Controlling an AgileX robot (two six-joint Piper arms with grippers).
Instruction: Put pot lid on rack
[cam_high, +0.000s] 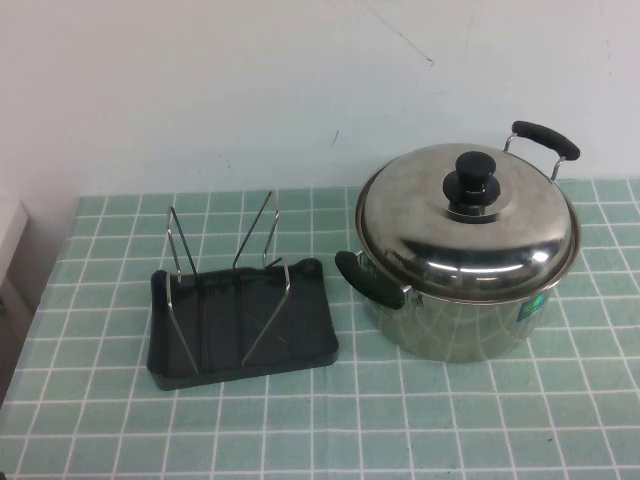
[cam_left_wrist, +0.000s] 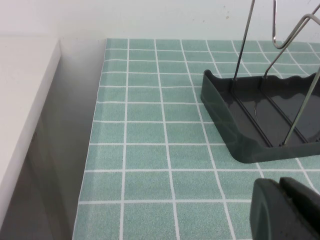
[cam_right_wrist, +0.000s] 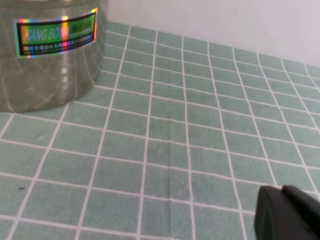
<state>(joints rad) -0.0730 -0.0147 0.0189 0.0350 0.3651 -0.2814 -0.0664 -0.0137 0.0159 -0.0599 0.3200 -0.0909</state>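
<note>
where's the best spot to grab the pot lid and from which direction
Probably the black knob at the centre of the lid, from straight above: the lid lies flat on the pot, its dome smooth, and the knob stands clear. The right pincer sits low beside the pot; the left pincer is low near the rack.

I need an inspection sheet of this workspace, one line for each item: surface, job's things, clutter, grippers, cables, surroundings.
Surface: table with green tiled cloth, white grid lines.
Job's things: pot lid sits closed on the steel pot, black knob up; rack stands to the pot's left, apart from it, wire loops upright and holding nothing.
Clutter: nothing seen.
Grippers: left gripper low over the cloth near the rack's corner; right gripper low over the cloth near the pot; neither appears in the high view.
Cables: nothing seen.
Surroundings: white wall behind; white ledge beside the table's left edge.
</note>
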